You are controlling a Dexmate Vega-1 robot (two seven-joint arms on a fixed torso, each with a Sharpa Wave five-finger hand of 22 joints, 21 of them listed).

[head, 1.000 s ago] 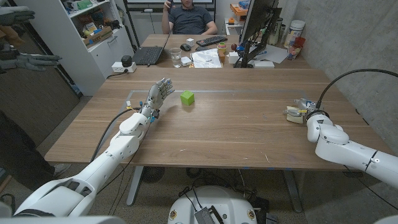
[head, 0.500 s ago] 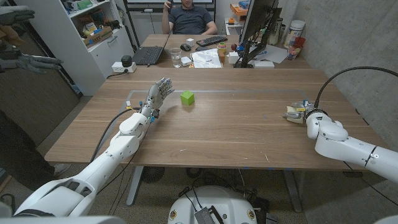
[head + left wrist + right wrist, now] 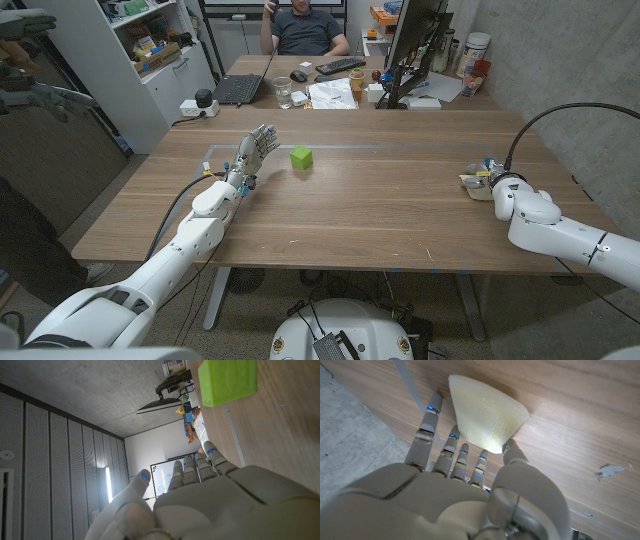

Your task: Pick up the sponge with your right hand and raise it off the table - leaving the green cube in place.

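Observation:
The pale yellow sponge (image 3: 487,415) (image 3: 472,181) lies near the table's right edge. My right hand (image 3: 492,180) (image 3: 465,485) is right against it, pinching its near end between the thumb on one side and the curled fingers (image 3: 462,457) on the other. That end looks squeezed narrow. The sponge touches the wood. The green cube (image 3: 301,156) (image 3: 227,381) stands left of the table's middle. My left hand (image 3: 258,150) (image 3: 200,500) is held up just to the left of the cube, fingers apart and holding nothing.
The wooden table (image 3: 380,210) ends close beyond the right hand. A laptop (image 3: 240,88), a glass (image 3: 284,95), papers and a monitor (image 3: 415,45) stand on a desk at the far side, where a person (image 3: 305,25) sits. Another person's gloved hand (image 3: 40,97) shows at far left.
My right hand has come down slightly and closed further, staying on the sponge. The left arm and the green cube have not moved.

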